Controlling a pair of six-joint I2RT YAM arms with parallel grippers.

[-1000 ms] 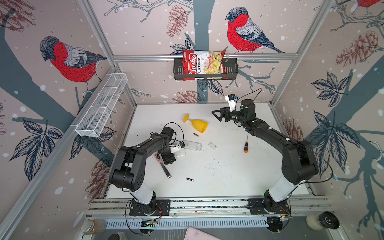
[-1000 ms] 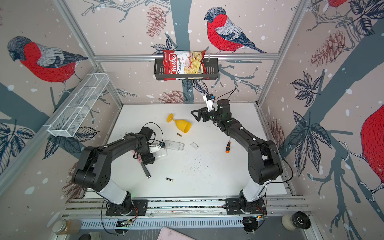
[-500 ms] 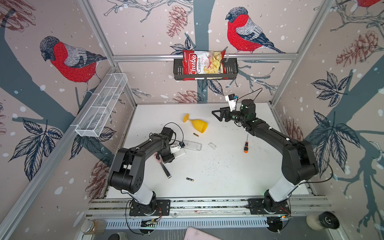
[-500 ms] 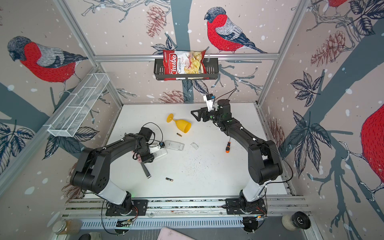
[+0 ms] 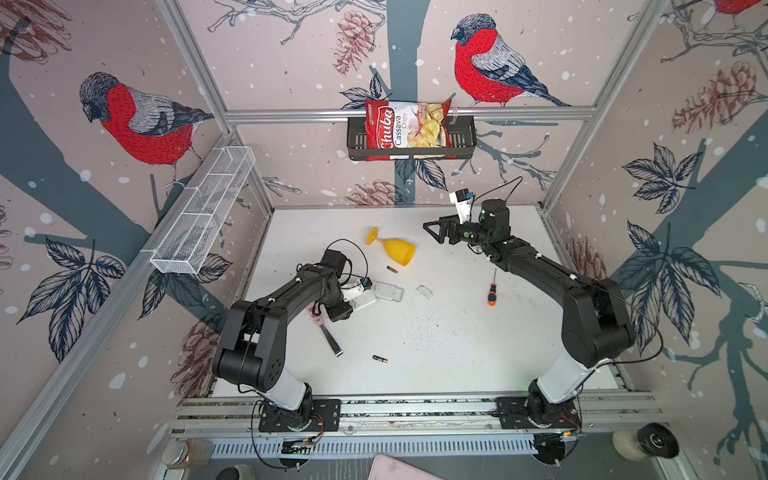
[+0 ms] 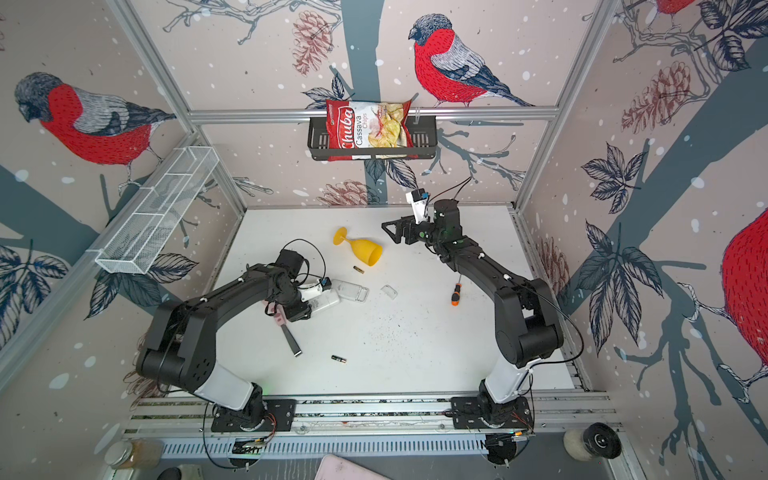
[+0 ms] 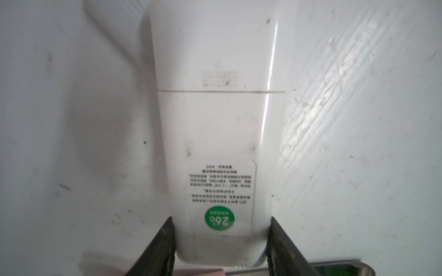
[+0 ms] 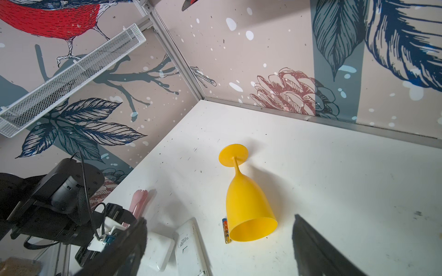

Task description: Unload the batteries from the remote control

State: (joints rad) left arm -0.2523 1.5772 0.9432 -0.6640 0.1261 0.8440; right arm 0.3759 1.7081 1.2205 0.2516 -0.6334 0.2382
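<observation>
My left gripper [image 7: 221, 219] is shut on the end of a white remote control [image 7: 215, 124], which lies back up on the table with a green-dot sticker near the jaws. Both top views show this grip [image 5: 351, 305] [image 6: 313, 305]. A second, longer white remote [image 5: 388, 292] [image 8: 191, 248] lies just beside it. One of the batteries [image 5: 392, 269] [image 8: 225, 230] lies by the yellow goblet's mouth, and another [image 5: 380, 359] [image 6: 338, 359] lies nearer the front. My right gripper [image 5: 436, 232] [image 8: 218, 221] hangs open and empty above the back of the table.
A yellow goblet [image 5: 397, 250] [image 8: 248, 210] lies on its side. A small clear cover [image 5: 424, 291], an orange-and-black screwdriver [image 5: 492, 295], and a pink-and-dark flat utensil [image 5: 331, 341] lie around the remotes. A chips bag [image 5: 405, 129] sits in the wall basket.
My left gripper's jaws have closed in on the end of the white remote. The right arm has stayed where it was.
</observation>
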